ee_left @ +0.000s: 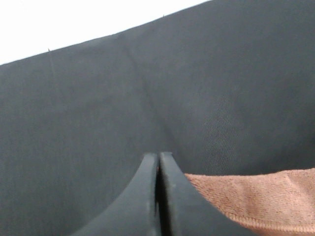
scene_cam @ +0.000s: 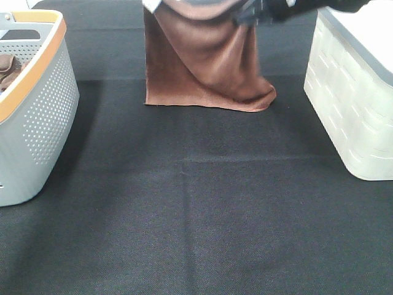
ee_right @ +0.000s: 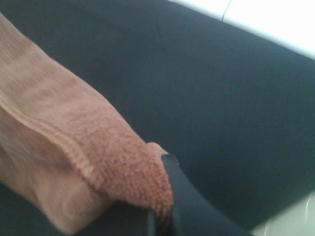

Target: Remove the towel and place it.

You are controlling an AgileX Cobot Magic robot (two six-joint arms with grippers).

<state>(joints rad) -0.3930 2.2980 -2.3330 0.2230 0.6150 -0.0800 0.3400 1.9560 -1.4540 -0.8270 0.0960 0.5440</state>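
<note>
The reddish-brown towel (scene_cam: 202,67) hangs at the back middle of the black table, and its lower hem rests on the cloth. My left gripper (scene_cam: 152,5) holds its upper left corner out of sight of the high view. My right gripper (scene_cam: 249,13) holds its upper right corner. In the left wrist view the gripper (ee_left: 158,162) is shut, with the towel (ee_left: 256,196) beside the fingers. In the right wrist view the gripper (ee_right: 165,211) is shut on a fuzzy fold of the towel (ee_right: 74,132).
A grey basket with an orange rim (scene_cam: 43,110) stands at the left edge, with another brown cloth (scene_cam: 7,69) inside it. A white basket (scene_cam: 350,92) stands at the right. Black table cloth (scene_cam: 196,215) covers the front.
</note>
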